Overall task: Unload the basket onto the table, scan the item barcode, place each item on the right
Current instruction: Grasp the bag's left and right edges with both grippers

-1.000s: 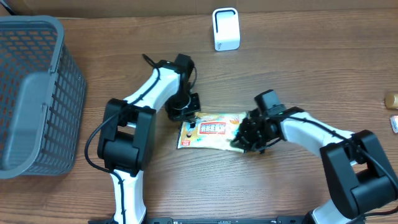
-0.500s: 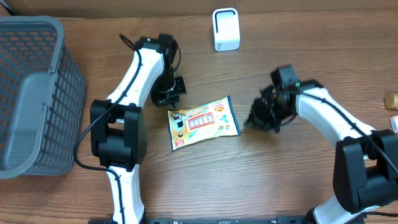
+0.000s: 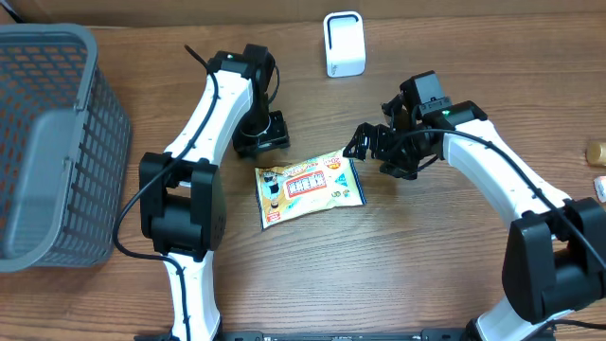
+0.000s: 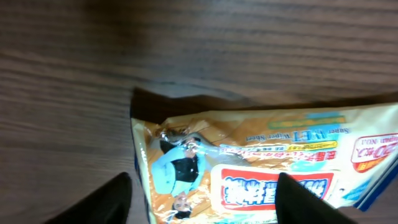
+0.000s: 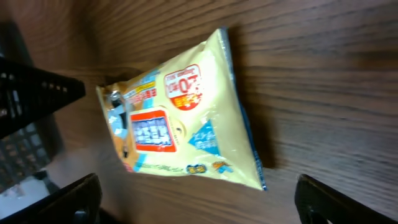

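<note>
We see a yellow pack of wet wipes (image 3: 310,188) lying flat on the brown wooden tabletop (image 3: 426,275), picture side up and turned a little crooked. It lies between the two arms, and nothing holds it.

The left tool (image 3: 261,139) is near the pack's far left corner, not touching it. In the left wrist view its two fingers (image 4: 112,199) are apart, with the pack (image 4: 261,155) on the wood under them.

The right tool (image 3: 371,152) is just beside the pack's far right corner. From above we cannot tell if it touches the pack. In the right wrist view its fingers (image 5: 336,202) are wide apart, and the whole pack (image 5: 186,134) lies free below.

A white scanner (image 3: 343,44) stands at the far edge of the tabletop, well apart from the pack. A gray basket (image 3: 57,57) sits at the left side.
</note>
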